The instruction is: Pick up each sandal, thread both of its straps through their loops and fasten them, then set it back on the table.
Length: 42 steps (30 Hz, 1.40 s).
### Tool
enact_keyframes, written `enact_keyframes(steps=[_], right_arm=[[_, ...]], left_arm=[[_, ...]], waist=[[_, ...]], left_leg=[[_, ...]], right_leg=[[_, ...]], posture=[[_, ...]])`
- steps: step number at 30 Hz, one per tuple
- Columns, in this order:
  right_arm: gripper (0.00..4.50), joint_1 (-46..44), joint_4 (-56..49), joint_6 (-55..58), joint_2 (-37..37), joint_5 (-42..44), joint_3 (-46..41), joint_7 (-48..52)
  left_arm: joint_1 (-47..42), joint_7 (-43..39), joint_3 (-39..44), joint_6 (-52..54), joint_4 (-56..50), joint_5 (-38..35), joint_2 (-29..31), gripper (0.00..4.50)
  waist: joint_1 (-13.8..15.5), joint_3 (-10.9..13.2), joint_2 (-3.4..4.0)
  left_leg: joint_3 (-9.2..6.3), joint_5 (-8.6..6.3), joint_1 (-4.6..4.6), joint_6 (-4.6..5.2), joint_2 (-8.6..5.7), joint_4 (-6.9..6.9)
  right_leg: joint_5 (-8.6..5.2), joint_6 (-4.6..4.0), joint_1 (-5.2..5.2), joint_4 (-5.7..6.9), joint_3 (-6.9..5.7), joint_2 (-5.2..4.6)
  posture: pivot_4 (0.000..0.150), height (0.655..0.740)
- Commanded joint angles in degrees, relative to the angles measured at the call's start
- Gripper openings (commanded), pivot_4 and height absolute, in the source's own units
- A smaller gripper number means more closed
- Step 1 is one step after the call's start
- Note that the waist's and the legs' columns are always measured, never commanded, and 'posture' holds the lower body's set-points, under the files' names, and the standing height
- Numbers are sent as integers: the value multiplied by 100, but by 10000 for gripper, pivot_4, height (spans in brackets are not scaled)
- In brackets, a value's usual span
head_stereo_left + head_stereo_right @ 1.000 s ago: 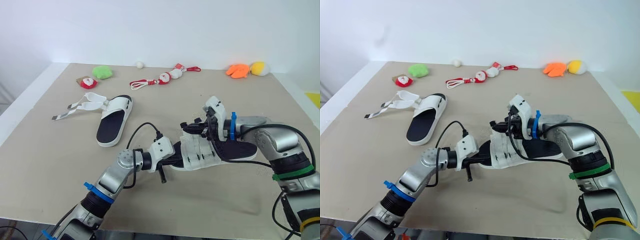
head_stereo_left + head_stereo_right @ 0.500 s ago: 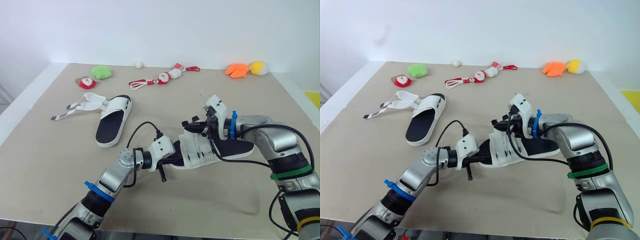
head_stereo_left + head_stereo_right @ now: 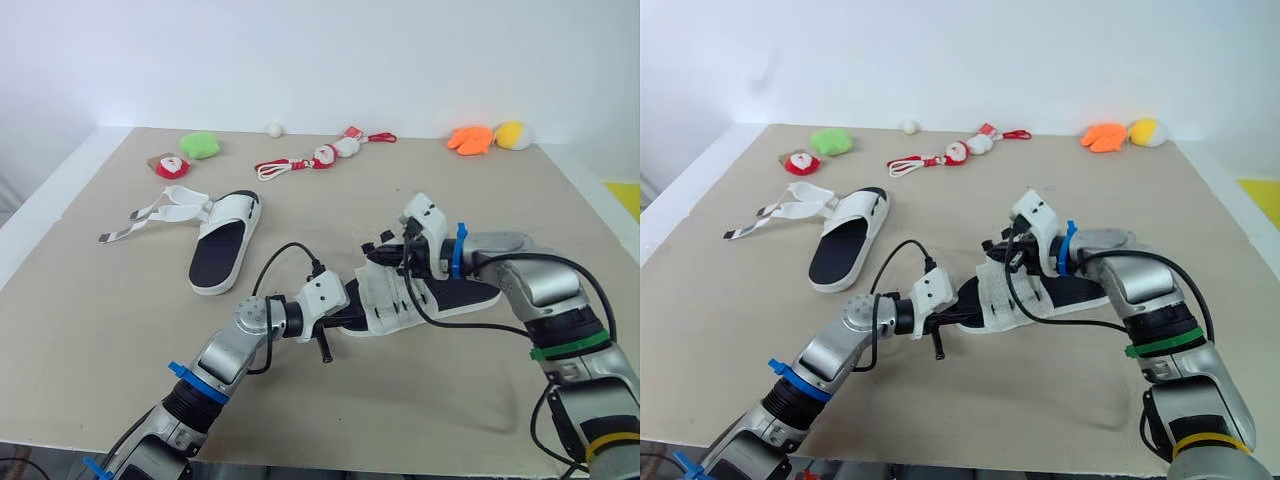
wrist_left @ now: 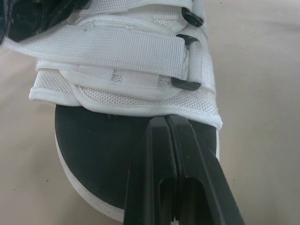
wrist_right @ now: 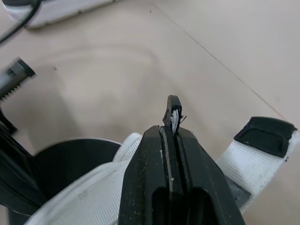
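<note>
**Spotter:** Near the middle of the counter (image 3: 450, 400), your right claw (image 5: 170, 132) has edged a touch toward your left over the last second. It's drawing a strap tip (image 5: 174, 112) across the near sandal (image 3: 450, 298). Small move, and the view shifted a little too.

**Caller:** Grip check?

**Spotter:** Your right claw is pinched tight on that tip, and a black end with white fibres pokes out past it. Your left claw (image 4: 166, 123) is pressed closed at the toe end of the black footbed (image 4: 93, 140). I can't tell whether it pinches anything.

**Caller:** Where does that leave the job?

**Spotter:** Mid-fastening, I'd say. That sandal is white webbing with black plastic loops. One strap (image 4: 117, 49) already runs through its loop (image 4: 186, 61) and lies flat.

**Caller:** And the other one?

**Spotter:** The far sandal (image 3: 226, 240) lies off to your left with its straps splayed open, so you've got that one still to do.
</note>
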Motion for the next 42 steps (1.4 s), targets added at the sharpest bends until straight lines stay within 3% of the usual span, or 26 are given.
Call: enact_keyframes(steps=[1, 2, 3, 7, 10, 11, 13, 16, 19, 24, 34, 37, 42], right_arm=[[353, -112, 94, -490, -156, -712, 2, -256], [7466, -90, 74, -613, -173, -766, -4, -215], [10344, -77, 40, -646, -177, -772, -57, -186], [29938, -203, -51, -339, -101, -448, -565, -60], [43827, -620, 46, 1297, 50, 805, -1619, 62], [44747, -719, 110, 1833, -34, 1122, -1822, 187], [44747, -879, 473, 2572, -227, 1384, -2136, 248], [45000, -912, 907, 3668, -719, 1654, -2060, 548], [45000, -764, 1114, 4610, -1111, 1835, -1752, 696], [45000, -582, 1126, 5034, -992, 1990, -1831, 401], [45000, -643, 1288, 5044, -67, 3171, -2088, -856], [36779, -645, 1280, 5044, 214, 3229, -2370, -1318], [12559, -465, 1042, 5044, 455, 3478, -2917, -1759]], left_arm=[[264, -67, -305, 256, 375, 203, 126, 0], [265, -61, -305, 260, 372, 204, 120, 0], [269, -53, -306, 267, 365, 204, 114, 0], [302, -29, -296, 274, 337, 207, 104, 0], [327, -23, -278, 235, 314, 225, 121, 0], [334, -19, -267, 214, 308, 229, 129, 0], [361, -7, -201, 193, 268, 197, 147, 0], [430, -14, -32, 210, 112, 76, 220, 8715], [517, 41, 219, 186, -130, -32, 307, 19343], [778, 43, 799, 369, -777, -470, 608, 42601], [652, 196, 1510, 875, -1487, -1235, 730, 43929], [549, 318, 1455, 912, -1490, -1234, 676, 45000], [527, 423, 1515, 1047, -1701, -1377, 626, 45000]], waist=[[-14, 0, 0], [-16, 0, 0], [-15, 0, 0], [-11, 0, 1], [-10, 2, 7], [-8, 1, 11], [-2, 1, 9], [1, 1, 5], [-28, 1, 8], [-142, 13, 35], [-153, 94, 65], [-155, 95, 63], [-155, 97, 63]], left_leg=[[0, 0, 0, 0, 0, 0], [0, 0, 0, -1, 0, 0], [0, 1, 0, -1, 0, 0], [0, 1, -1, -2, -1, -2], [-3, 1, -9, -3, -5, -6], [-3, 1, -22, -3, -6, -7], [-13, 1, -28, -3, -9, -8], [-17, 0, -29, -4, -14, -12], [-8, -4, -38, -7, -13, -17], [-1, -20, -37, 4, 8, -24], [-21, -12, -70, 10, 49, -8], [-19, -12, -79, 9, 40, -7], [-20, -12, -85, 9, 43, -17]], right_leg=[[0, 0, 0, 0, 0, 0], [0, 0, 0, 0, 0, -1], [0, 0, 0, 0, 0, -1], [-5, 0, 1, 0, 0, -1], [-5, 16, 6, 0, 1, -2], [9, 12, 10, 2, 4, -2], [13, 4, 8, 3, 3, -1], [0, -11, 7, 2, 1, -2], [-18, -37, -6, 3, 4, -7], [-17, -15, -30, 24, 4, 14], [-12, 27, -52, 27, 13, 75], [2, 10, -56, 26, 16, 66], [-1, 13, -70, 28, 16, 70]], posture=[[1500, 7400], [1500, 7400], [1500, 7400], [1500, 7400], [1500, 7400], [1500, 7400], [1500, 7400], [1500, 7400], [1500, 7400], [1500, 7400], [1500, 7400], [1500, 7400], [1500, 7400]])
